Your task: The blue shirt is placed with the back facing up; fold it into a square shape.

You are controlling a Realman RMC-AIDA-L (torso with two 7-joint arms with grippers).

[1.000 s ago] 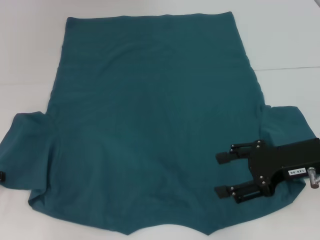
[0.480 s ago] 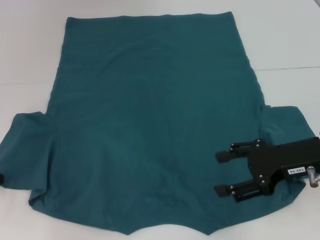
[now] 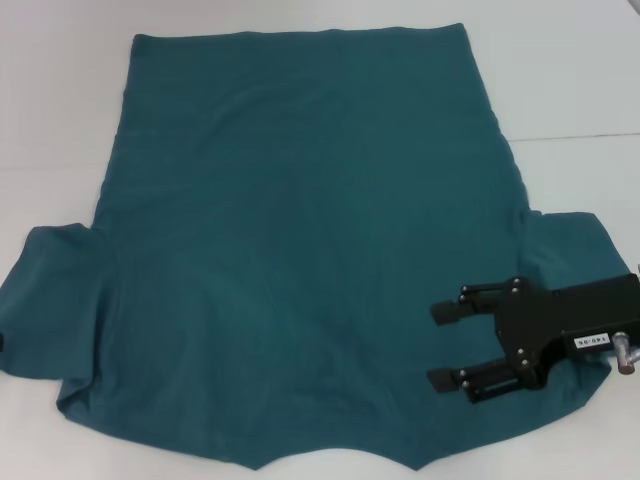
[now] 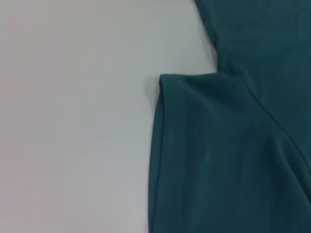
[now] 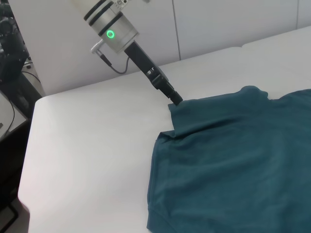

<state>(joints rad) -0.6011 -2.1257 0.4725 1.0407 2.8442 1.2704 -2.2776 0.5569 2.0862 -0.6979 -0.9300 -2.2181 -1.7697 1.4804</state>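
- At the lower right of the head view, the right gripper (image 3: 432,345) hangs over the blue shirt (image 3: 300,250), its two black fingers spread wide with bare cloth between them, pointing toward the frame's left.
- On the gripper's black body sits a small white label with dark characters; they are too small to read with certainty.
- Beneath it lies the shirt's right sleeve (image 3: 575,260), which reaches out to the right edge of the frame.
- Across the middle of the frame the shirt lies flat and spread on the white table (image 3: 560,80), its neck edge at the bottom of the frame and its straight hem at the top.
- At the far left edge, a small dark piece of the left gripper (image 3: 3,342) shows at the cuff of the left sleeve (image 3: 55,300).
- From the right wrist view, the left gripper (image 5: 176,101) meets the sleeve's corner, and the cloth there rises slightly off the table; I cannot tell whether its fingers are closed on the fabric.
- Up that arm, a green ring light (image 5: 111,34) glows on the silver wrist.
- From the left wrist view, the sleeve, part of the shirt's body and the table show.
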